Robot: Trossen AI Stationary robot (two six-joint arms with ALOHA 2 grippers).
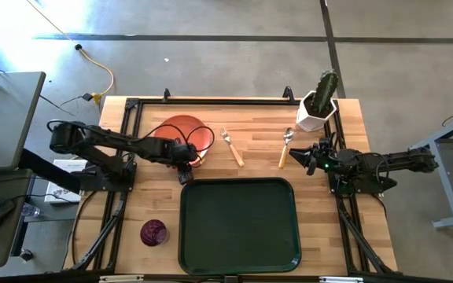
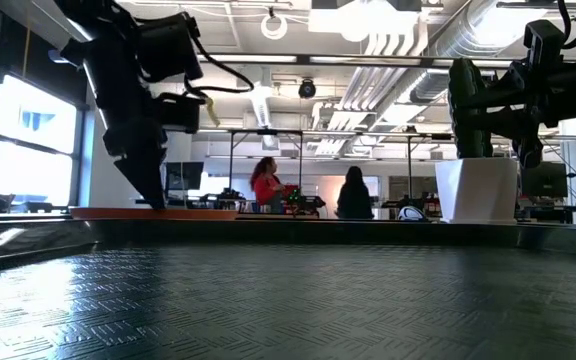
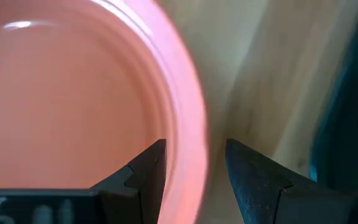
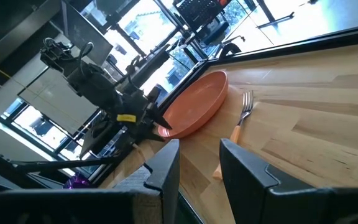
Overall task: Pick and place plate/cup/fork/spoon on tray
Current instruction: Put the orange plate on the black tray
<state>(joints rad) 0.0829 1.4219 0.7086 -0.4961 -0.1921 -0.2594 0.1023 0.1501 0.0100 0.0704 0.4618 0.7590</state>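
The orange-red plate (image 1: 181, 130) lies flat on the table at the far left, beyond the tray. My left gripper (image 3: 194, 146) points down at the plate's rim (image 3: 188, 118) on the side facing the tray. It is open, with one finger over the plate's inside and one outside the rim. The fork (image 1: 232, 146) and the spoon (image 1: 285, 147) lie on the wood beyond the dark green tray (image 1: 238, 182). The purple cup (image 1: 153, 233) stands left of the tray. My right gripper (image 1: 296, 155) is open and empty just right of the spoon.
A white pot with a green cactus (image 1: 318, 106) stands at the far right corner, just behind my right gripper. People sit in the room (image 2: 268, 185) beyond the table. Bare wood lies between the plate, the fork and the spoon.
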